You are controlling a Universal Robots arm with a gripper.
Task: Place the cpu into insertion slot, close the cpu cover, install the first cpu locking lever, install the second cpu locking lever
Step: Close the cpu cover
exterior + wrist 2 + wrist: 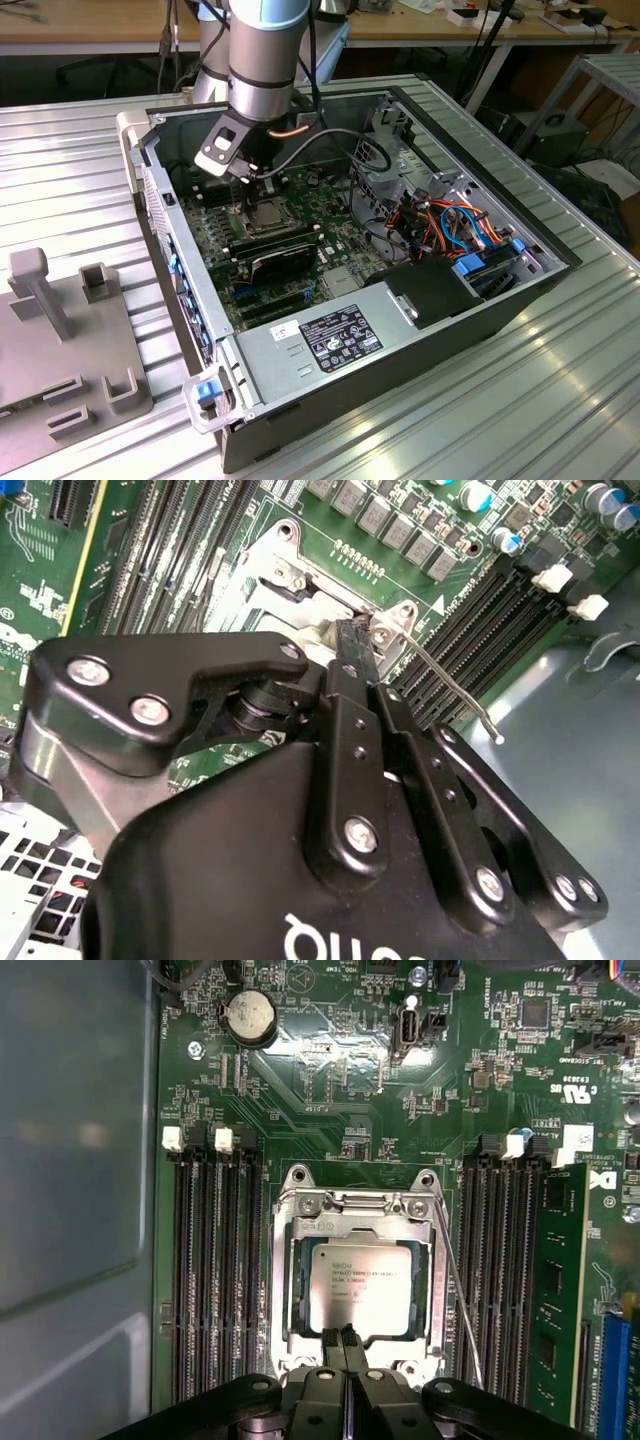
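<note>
The cpu (360,1285), a square chip with a silver-tan top, lies flat in the socket on the green motherboard. The grey metal cpu cover (360,1222) lies down around it as a frame. My gripper (341,1338) is shut, its two black fingertips pressed together at the cover's edge with nothing between them. In the second wrist view the gripper (350,638) tip sits at a socket corner beside a thin wire locking lever (445,675) that angles away from the socket. That lever (458,1290) runs along one side of the socket. In the exterior view the gripper (250,193) hangs just over the cpu (272,217).
Black memory slots (215,1280) flank the socket, and a green memory module (560,1290) stands in one. A black card (285,262), a power supply (330,335) and cable bundles (440,225) crowd the open case. A grey fixture (60,340) sits at the exterior view's left.
</note>
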